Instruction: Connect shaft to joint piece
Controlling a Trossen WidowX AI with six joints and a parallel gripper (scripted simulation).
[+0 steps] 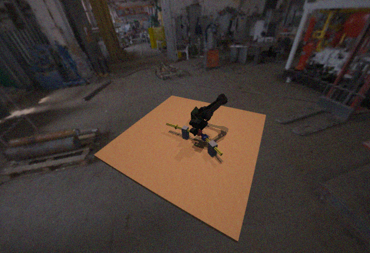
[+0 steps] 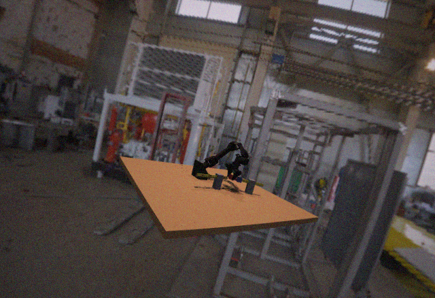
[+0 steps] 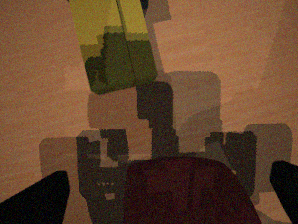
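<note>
The red joint piece point(image 1: 199, 131) point(image 2: 231, 177) point(image 3: 185, 195) sits beside a blue hinge part point(image 1: 204, 137) point(image 2: 239, 179) on the inner end of the fixed yellow shaft point(image 1: 218, 150) point(image 2: 257, 183), held by the right grey block point(image 1: 211, 149) point(image 2: 249, 186). The second yellow shaft point(image 1: 171, 125) point(image 2: 202, 175) point(image 3: 112, 30) runs through the left grey block point(image 1: 185, 133) point(image 2: 217, 181). In the wrist view its end is apart from the red piece. My gripper point(image 1: 197, 133) point(image 3: 173, 176) is open, low at the red piece, one finger on either side in the wrist view. Contact and the opening's exact direction cannot be made out.
The blocks stand on an orange table top point(image 1: 173, 175) point(image 2: 207, 214). The dark arm point(image 1: 210, 110) point(image 2: 221, 154) reaches over from behind the shafts. Shadows of the arm and gripper fall around the joint. A small collar point(image 1: 176, 126) stands on the second shaft outside its block.
</note>
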